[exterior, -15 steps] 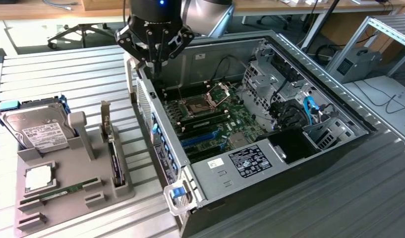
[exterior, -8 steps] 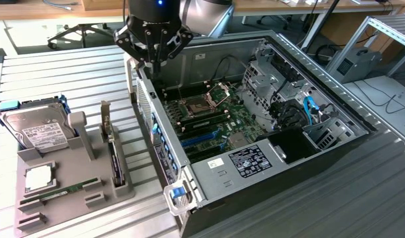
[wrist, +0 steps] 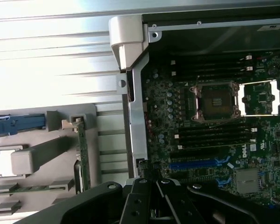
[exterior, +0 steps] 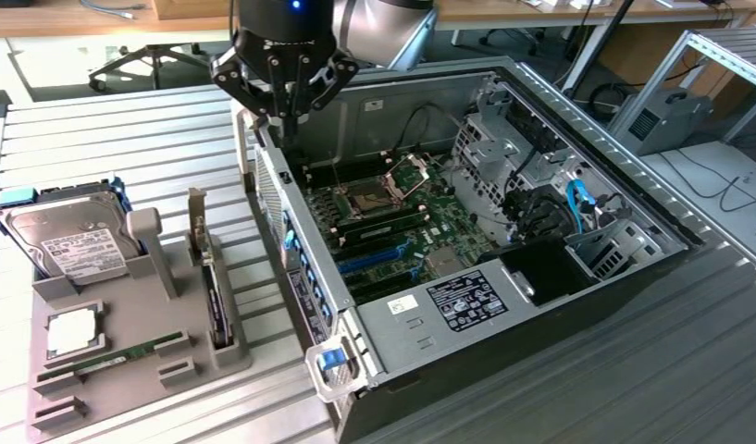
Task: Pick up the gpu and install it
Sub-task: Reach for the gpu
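Exterior view: gripper [exterior: 285,113] sits over the case [exterior: 390,314] wall, jaws closed on nothing. gpu [exterior: 212,296] stands on edge in the grey holder [exterior: 236,356] on the worktop [exterior: 130,129], 7 o'clock from the gripper.
Wrist view: gripper [wrist: 154,205] above the case [wrist: 137,116] wall, gpu [wrist: 82,149] just beside the case.
Risk, my read: going down with jaws shut rams the card's edge, and a low traverse clips the wall.

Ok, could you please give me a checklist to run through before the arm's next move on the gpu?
1. gpu standing in the grey holder: ok.
2. Gripper jaws open for a grasp: not ok, shut and empty.
3. Gripper over the gpu: not ok, it hangs over the case wall.
4. Case side open: ok.
5. Blue slots on the motherboard free: ok.
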`<state>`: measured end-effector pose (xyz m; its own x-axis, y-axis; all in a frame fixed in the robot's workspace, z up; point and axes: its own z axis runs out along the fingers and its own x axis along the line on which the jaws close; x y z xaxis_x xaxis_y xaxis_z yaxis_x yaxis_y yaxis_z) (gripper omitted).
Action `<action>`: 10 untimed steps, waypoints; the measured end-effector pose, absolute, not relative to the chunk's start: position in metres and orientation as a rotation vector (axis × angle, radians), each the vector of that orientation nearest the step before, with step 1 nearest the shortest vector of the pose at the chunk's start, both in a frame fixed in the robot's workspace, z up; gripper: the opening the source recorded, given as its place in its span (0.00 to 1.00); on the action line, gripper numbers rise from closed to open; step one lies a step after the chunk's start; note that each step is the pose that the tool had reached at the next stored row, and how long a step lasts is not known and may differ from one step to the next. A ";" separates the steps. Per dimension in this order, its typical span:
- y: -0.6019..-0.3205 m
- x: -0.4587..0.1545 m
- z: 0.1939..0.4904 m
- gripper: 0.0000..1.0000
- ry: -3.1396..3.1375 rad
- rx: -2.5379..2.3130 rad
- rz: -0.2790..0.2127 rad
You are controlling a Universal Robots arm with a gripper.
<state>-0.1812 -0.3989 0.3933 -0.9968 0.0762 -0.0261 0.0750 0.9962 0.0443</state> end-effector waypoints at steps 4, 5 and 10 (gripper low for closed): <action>-0.399 -0.182 0.393 0.11 3.111 0.118 0.067; -0.399 -0.182 0.393 0.11 3.111 0.118 0.067; -0.399 -0.184 0.393 0.11 3.111 0.118 0.068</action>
